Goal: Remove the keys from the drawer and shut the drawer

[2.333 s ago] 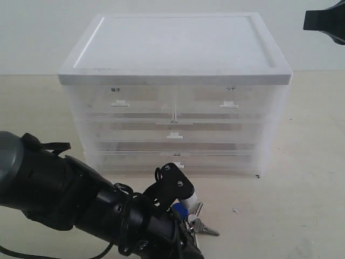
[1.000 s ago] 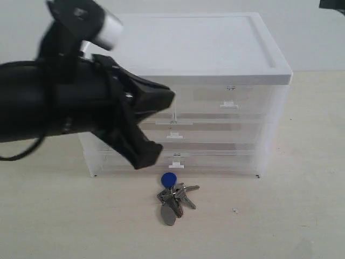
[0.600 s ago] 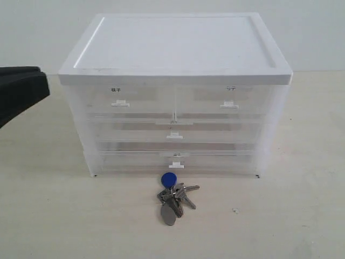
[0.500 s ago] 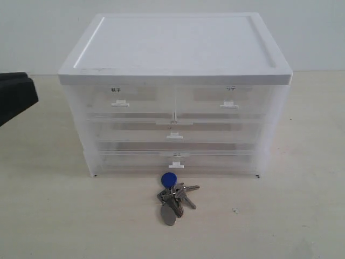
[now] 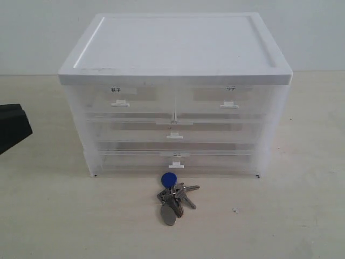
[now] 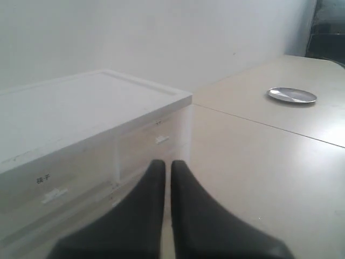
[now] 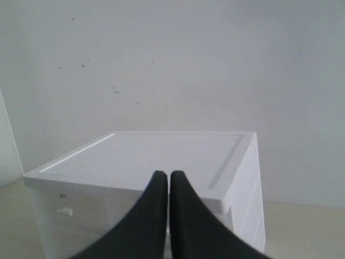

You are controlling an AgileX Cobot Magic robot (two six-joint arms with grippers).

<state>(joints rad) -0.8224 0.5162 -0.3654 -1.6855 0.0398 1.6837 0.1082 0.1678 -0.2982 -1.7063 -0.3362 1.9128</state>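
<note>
The keys (image 5: 173, 197), a silver bunch with a round blue tag, lie on the table just in front of the cabinet. The drawer (image 5: 119, 100) is the top-left half-width one with a two-character label; it sits flush with the cabinet front and also shows in the left wrist view (image 6: 59, 186). My left gripper (image 6: 165, 163) is shut and empty, off to the cabinet's left and apart from it. A black part of the left arm (image 5: 12, 127) shows at the left edge. My right gripper (image 7: 165, 174) is shut on nothing, raised beside the cabinet.
The white-topped translucent cabinet (image 5: 175, 43) stands mid-table, with a twin half-width drawer (image 5: 229, 102) and two full-width drawers (image 5: 173, 135) below, all pushed in. A round silver plate (image 6: 291, 95) lies on the table far off beyond the cabinet.
My left arm has swung away from the cabinet front to the left, leaving only a black edge in view and rising higher. The keys have moved closer to the cabinet; the drawers have stayed still.
</note>
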